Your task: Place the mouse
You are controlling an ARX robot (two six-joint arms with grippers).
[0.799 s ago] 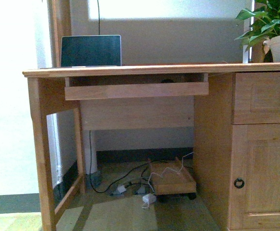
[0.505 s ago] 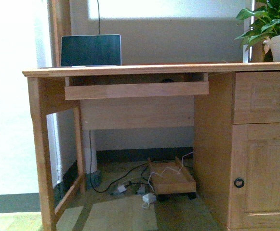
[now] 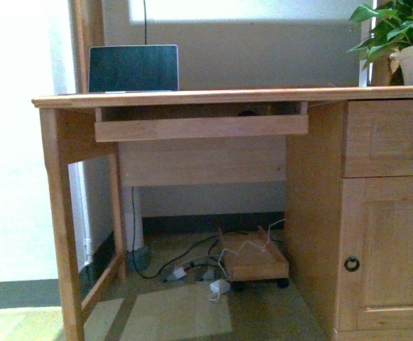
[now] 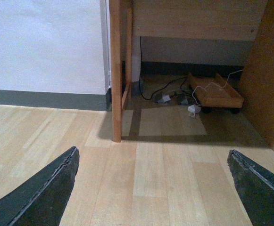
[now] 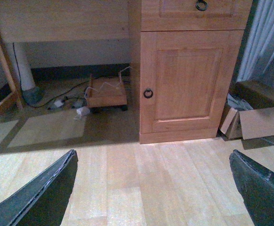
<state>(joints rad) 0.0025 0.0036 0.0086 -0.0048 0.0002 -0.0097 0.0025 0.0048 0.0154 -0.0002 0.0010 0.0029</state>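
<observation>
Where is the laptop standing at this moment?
In the front view the laptop stands open at the left end of the desk, above the pull-out tray, far from the potted plant.

mouse point(image 3: 247, 112) | dark, only domed top visible | in keyboard tray point(image 3: 200, 128), right of centre

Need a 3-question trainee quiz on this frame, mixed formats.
1. True or false: in the front view, the laptop stands at the desk's left end.
2. The left claw and right claw are both: A) open, empty; B) shut, empty; C) out of view.
3. What stands at the desk's right end?
Key: 1 true; 2 A; 3 a potted plant.
</observation>
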